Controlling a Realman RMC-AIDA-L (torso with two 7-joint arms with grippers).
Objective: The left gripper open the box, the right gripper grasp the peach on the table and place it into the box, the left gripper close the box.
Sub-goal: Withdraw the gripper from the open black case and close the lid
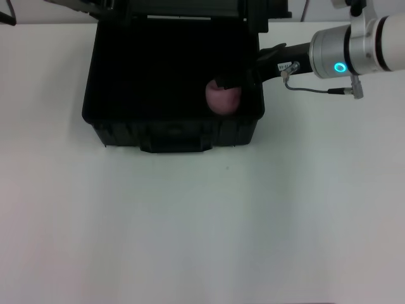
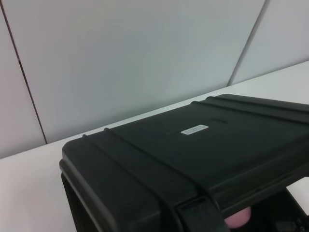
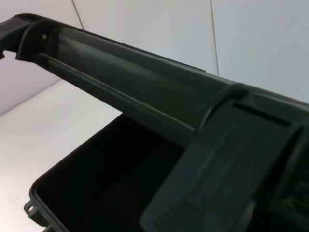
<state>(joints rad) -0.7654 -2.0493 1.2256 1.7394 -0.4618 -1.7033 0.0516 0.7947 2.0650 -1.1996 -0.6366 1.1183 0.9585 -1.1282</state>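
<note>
The black box (image 1: pixel 114 123) stands open at the back of the white table (image 1: pixel 202 228). Its lid (image 1: pixel 183 7) is raised at the far side. The pale pink peach (image 1: pixel 224 101) is inside the box, near the front right corner. My right gripper (image 1: pixel 221 84) reaches in over the right wall and is shut on the top of the peach. My left gripper (image 1: pixel 114 9) is at the lid's far left, dark against the lid. The left wrist view shows the lid's outer top (image 2: pixel 159 164), its white label (image 2: pixel 194 129) and a sliver of the peach (image 2: pixel 238 218) under it.
The right arm (image 1: pixel 361 47) with its blue-green ring reaches in from the right, a thin cable hanging under it. The right wrist view shows the lid's inner side (image 3: pixel 145 92), a latch (image 3: pixel 217 174) and the box's dark inside (image 3: pixel 106 183). White wall panels stand behind the table.
</note>
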